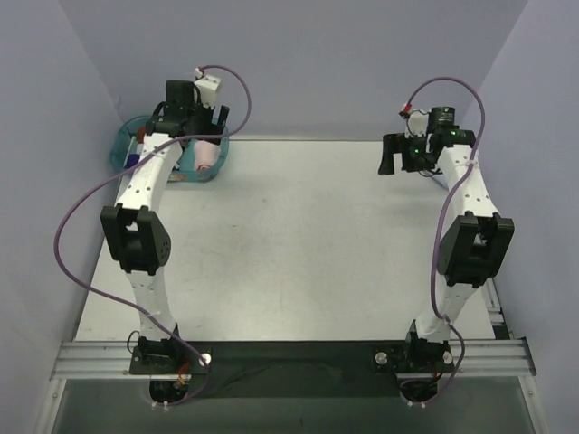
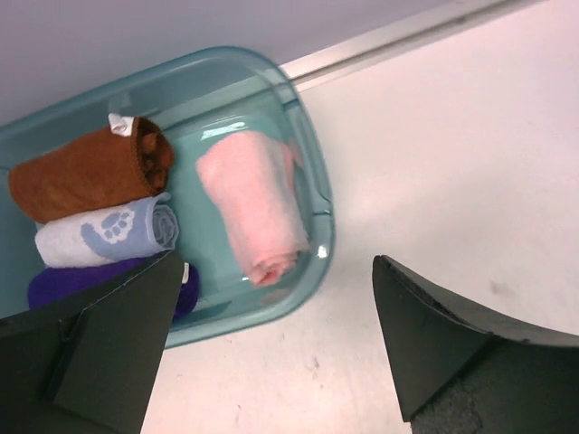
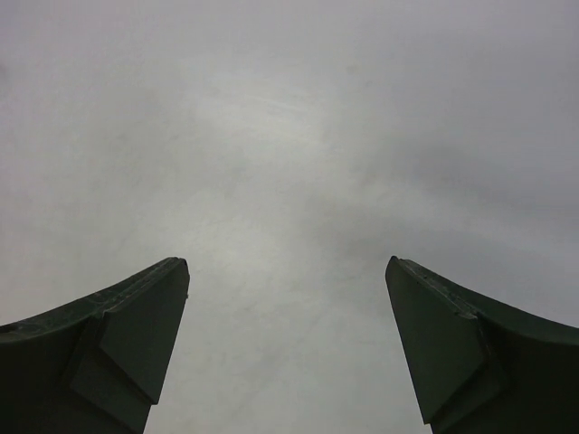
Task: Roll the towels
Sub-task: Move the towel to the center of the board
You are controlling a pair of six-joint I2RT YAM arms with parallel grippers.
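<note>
A pale pink towel (image 2: 253, 203), rolled into a stubby cylinder, lies inside the teal tub (image 2: 312, 163); it also shows in the top view (image 1: 206, 159). A light blue rolled towel (image 2: 104, 233) with a paw print lies to its left in the tub. My left gripper (image 2: 276, 303) is open and empty, held above the tub's near right corner and the bare table; in the top view it (image 1: 210, 122) is at the far left. My right gripper (image 1: 399, 154) is open and empty at the far right, over plain grey table (image 3: 288, 271).
The tub (image 1: 127, 145) also holds a brown rolled towel (image 2: 90, 167) with a white tag and a purple one (image 2: 50, 287), partly hidden by my left finger. The back wall runs just behind the tub. Side walls close in the table (image 1: 298, 244).
</note>
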